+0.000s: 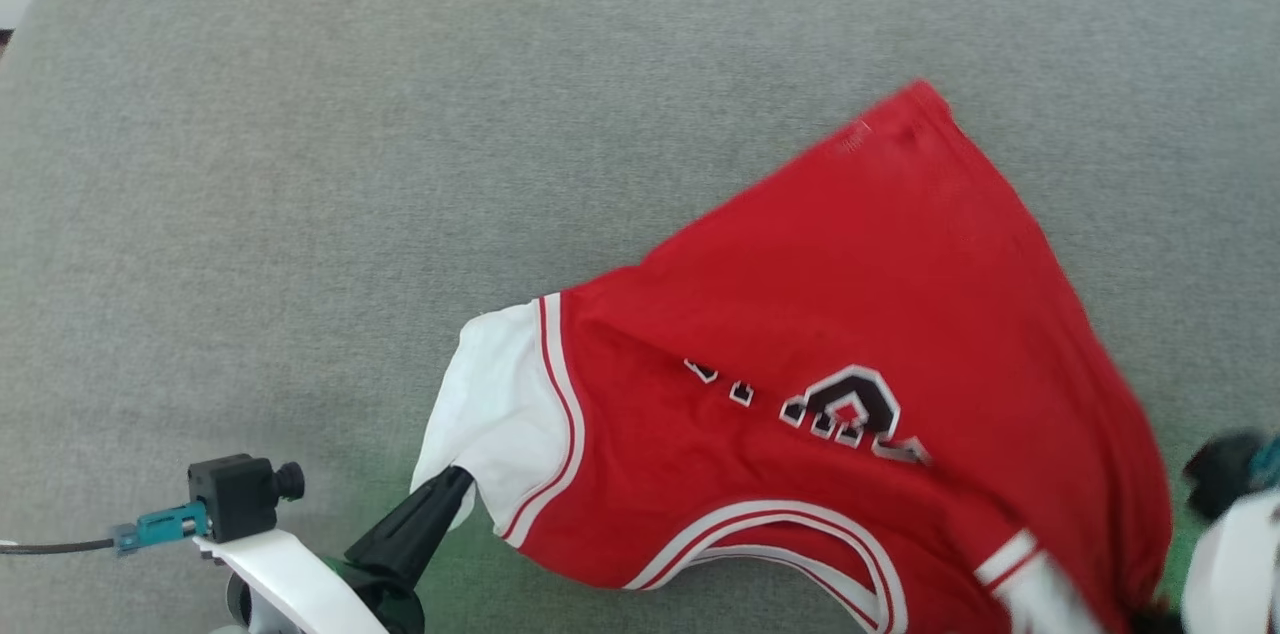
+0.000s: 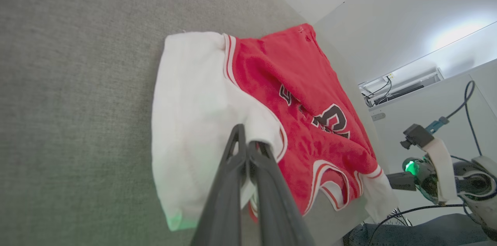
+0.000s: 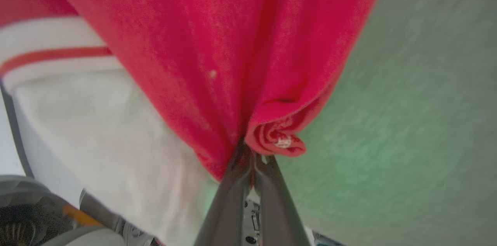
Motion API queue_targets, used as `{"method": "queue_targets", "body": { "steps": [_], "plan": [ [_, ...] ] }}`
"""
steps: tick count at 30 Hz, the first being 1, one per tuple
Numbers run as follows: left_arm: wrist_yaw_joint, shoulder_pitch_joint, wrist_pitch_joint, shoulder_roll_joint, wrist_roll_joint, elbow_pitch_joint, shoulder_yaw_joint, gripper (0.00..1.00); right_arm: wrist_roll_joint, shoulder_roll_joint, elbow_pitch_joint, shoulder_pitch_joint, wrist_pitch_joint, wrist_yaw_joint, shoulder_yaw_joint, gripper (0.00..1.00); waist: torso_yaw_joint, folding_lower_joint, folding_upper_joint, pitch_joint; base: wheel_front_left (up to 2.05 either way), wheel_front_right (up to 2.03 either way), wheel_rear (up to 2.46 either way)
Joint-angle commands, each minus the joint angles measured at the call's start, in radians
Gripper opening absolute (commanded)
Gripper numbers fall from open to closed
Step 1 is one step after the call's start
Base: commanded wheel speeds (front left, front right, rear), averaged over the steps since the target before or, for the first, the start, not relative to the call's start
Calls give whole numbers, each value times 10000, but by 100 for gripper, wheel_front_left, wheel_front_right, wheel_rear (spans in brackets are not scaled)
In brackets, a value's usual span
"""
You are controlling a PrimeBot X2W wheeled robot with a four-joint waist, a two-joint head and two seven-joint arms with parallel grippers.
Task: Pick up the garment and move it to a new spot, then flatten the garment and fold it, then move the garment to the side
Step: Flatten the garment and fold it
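So the whole thing sits on a grey fabric-covered desk [image 1: 400, 164] with a rounded corner. Plain white walls [image 2: 388, 13] stand behind it, and some loose cables [image 2: 378, 90] run along a ledge. A green glow [image 1: 480, 554] from the robot's wrist lights spills onto the cloth.

The left arm comes in low, with a black wrist camera [image 1: 235, 494] on its pale forearm. The long dark fingers angle up and away from the robot. The left tool [image 1: 455, 479] is pinched closed on the edge of one white sleeve [image 2: 194, 122].

The right arm is at the other side and looks blurry from the head view. Its right tool [image 3: 248, 149] is clamped tight on bunched red cloth. A little rolled fold [image 3: 277, 139] sits just beside the tips.

The red jersey-style T-shirt with white short sleeves and striped trim [image 1: 850, 314] spans between the two tools. The neckline [image 1: 780, 534] is on the side nearest them. The body runs away from both tools to a far corner resting on the desk. The black, white-outlined print [image 1: 845, 409] is partly creased in the middle, so I can't read it whole.
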Motion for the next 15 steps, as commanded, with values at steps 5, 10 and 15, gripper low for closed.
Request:
{"method": "queue_targets", "body": {
  "steps": [5,10,15],
  "plan": [
    [24,204,-19,29,96,-90,236,0,-466,830,-1360,1371,546,-3,-202,0,-242,0,0,-52,0,0,0],
    [24,240,-19,-11,163,-107,220,0,-1011,1315,-1958,1356,420,-3,-836,100,-343,0,0,-44,0,0,0],
    [24,126,-19,-120,283,-140,260,0,-1140,1093,-2443,905,469,-3,-2304,100,-190,0,0,-14,0,0,0]
  ]
}}
